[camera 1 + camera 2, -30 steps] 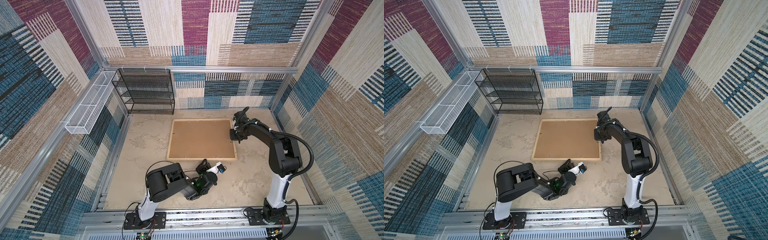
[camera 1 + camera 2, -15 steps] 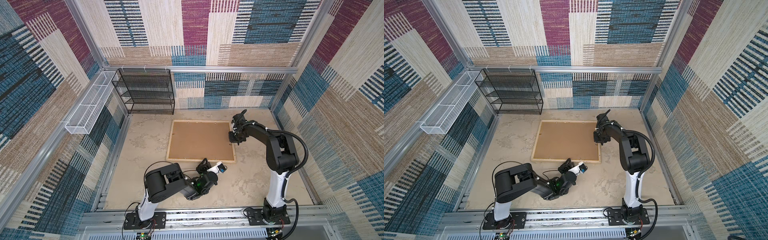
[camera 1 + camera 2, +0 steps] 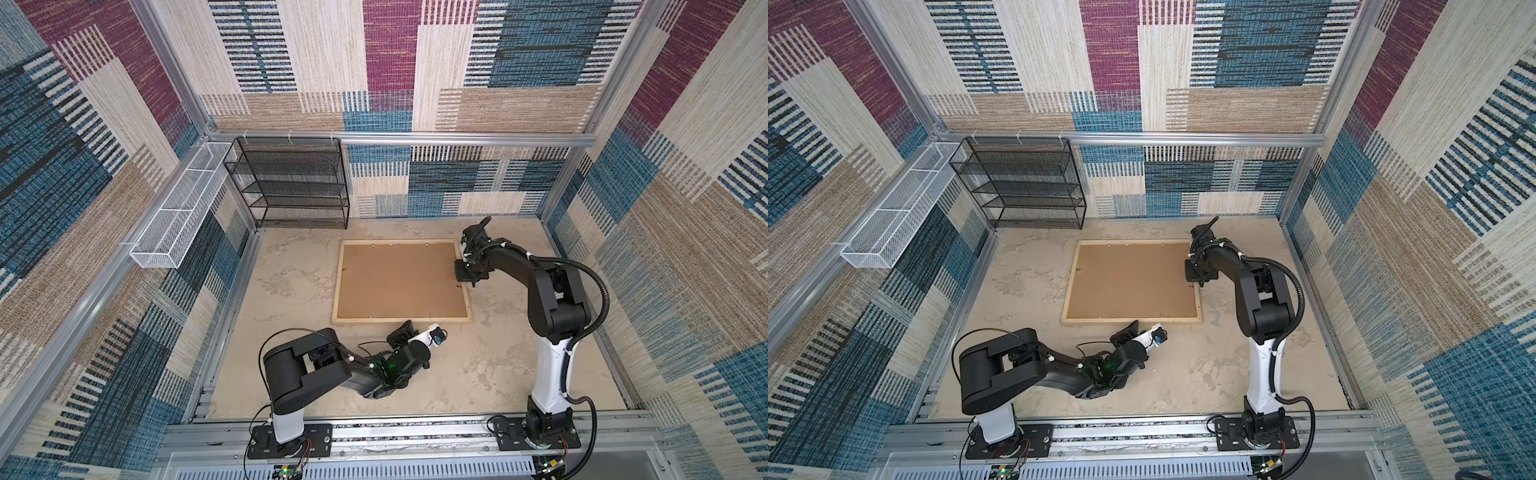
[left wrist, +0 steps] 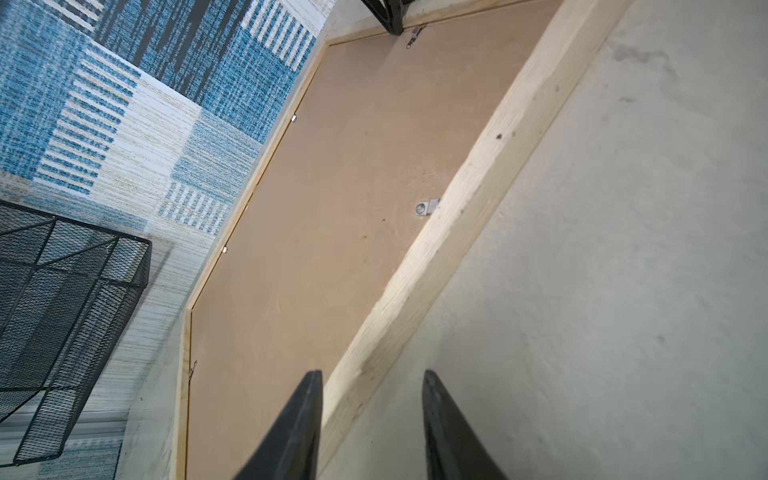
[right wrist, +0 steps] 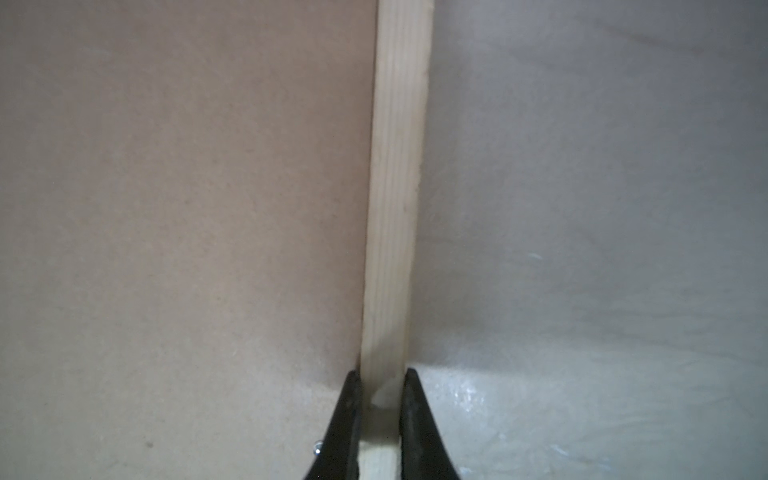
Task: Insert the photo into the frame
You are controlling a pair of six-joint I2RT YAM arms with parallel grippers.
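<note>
Enclosure with patterned woven walls and a pale, mottled worktop (image 3: 291, 291). A black wire rack (image 3: 291, 183) stands at the far left corner.

The frame (image 3: 337, 282) lies flat, back upward, towards the far edge. The brown backing board (image 3: 399, 278) is seated inside it. The photo shows in no view, and whether it lies under the board cannot be told.

Right gripper (image 5: 382, 374): jaws narrow, pinching the frame rail that faces the worktop's right edge. Left gripper (image 4: 372, 374): jaws apart, straddling the rail that faces the near edge, not gripping it.

Judgement: the frame is being taken at two rails, probably to lift or turn it. The next move calls for the left jaws to close squarely on their rail without shifting the frame.
</note>
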